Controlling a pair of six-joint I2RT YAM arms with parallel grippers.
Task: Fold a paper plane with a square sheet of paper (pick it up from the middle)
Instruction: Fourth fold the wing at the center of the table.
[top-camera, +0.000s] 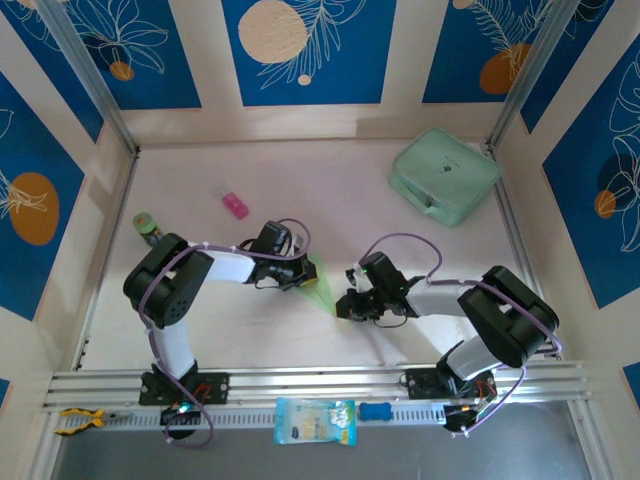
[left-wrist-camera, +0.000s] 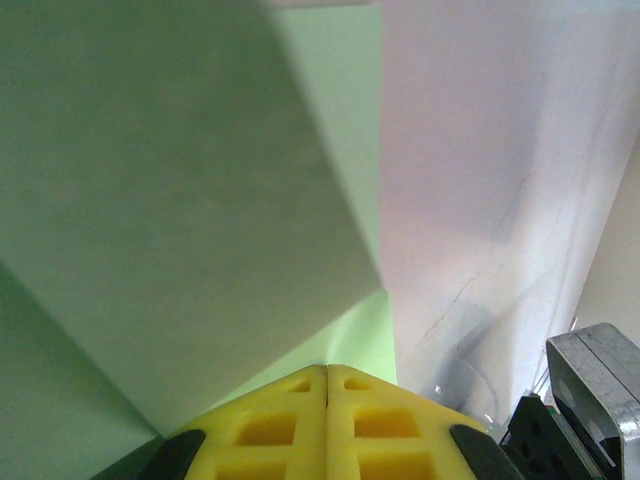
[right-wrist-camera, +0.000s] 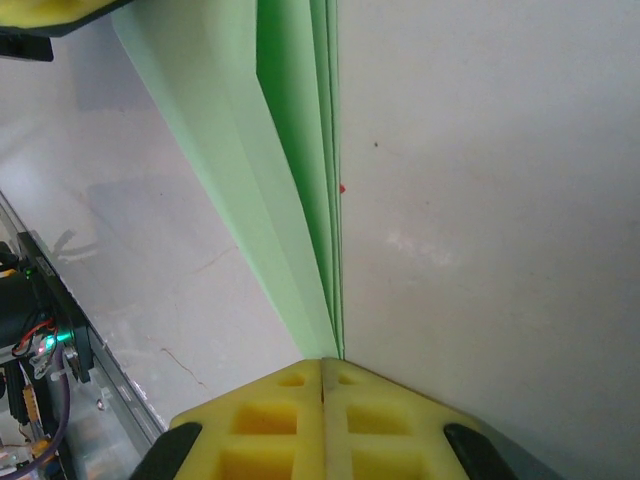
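The paper plane (top-camera: 321, 288), a narrow folded dart at centre frame, is clamped at opposite ends by the closed left pincer (left-wrist-camera: 327, 370) and right pincer (right-wrist-camera: 323, 362); judged late creasing, next requiring the right pincer to regrip at the paper's middle.
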